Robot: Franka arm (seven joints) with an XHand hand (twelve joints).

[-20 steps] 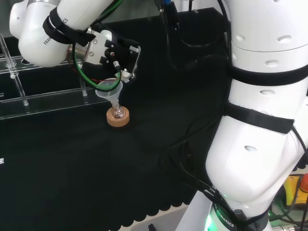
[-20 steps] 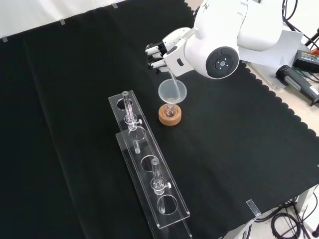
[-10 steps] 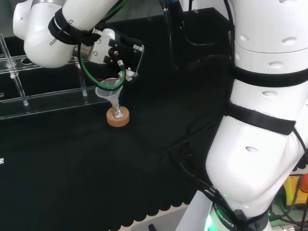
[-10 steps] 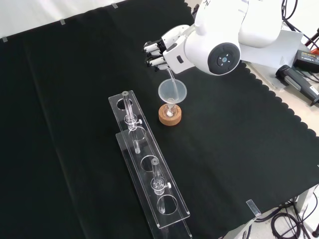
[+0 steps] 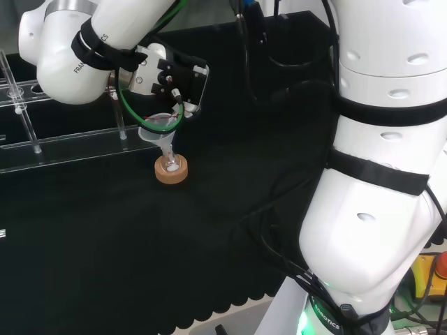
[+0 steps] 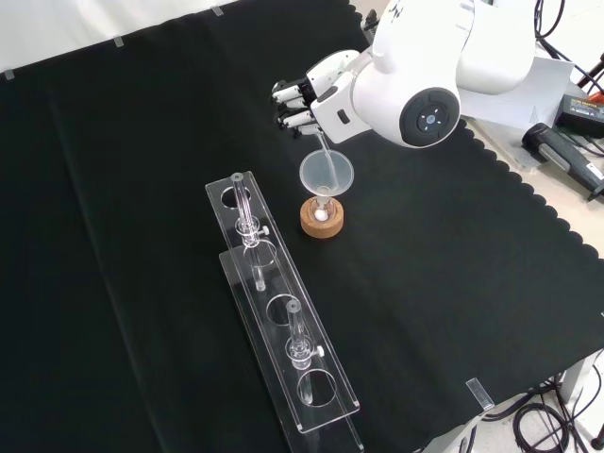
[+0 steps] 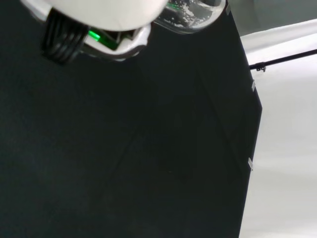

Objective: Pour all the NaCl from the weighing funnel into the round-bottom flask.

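Your hand [image 6: 311, 99] sits above funnel [image 6: 327, 174], fingers curled round weighing funnel [image 6: 322, 145], its spout dipping into funnel mouth. Funnel stands in round-bottom flask [image 6: 323, 213] on cork ring [image 6: 322, 222], just beside clear rack [image 6: 279, 316]. Versus a second ago: hand barely moved; white NaCl now visible in flask bottom. Flask, ring, rack unmoved.

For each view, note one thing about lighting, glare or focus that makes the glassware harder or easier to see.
Head view: the funnel is faint against the black cloth. Front view: even light, and the cork stand stands out clearly. Wrist view: the hand is a blurred white shape, with bright speckles on the clear glass.
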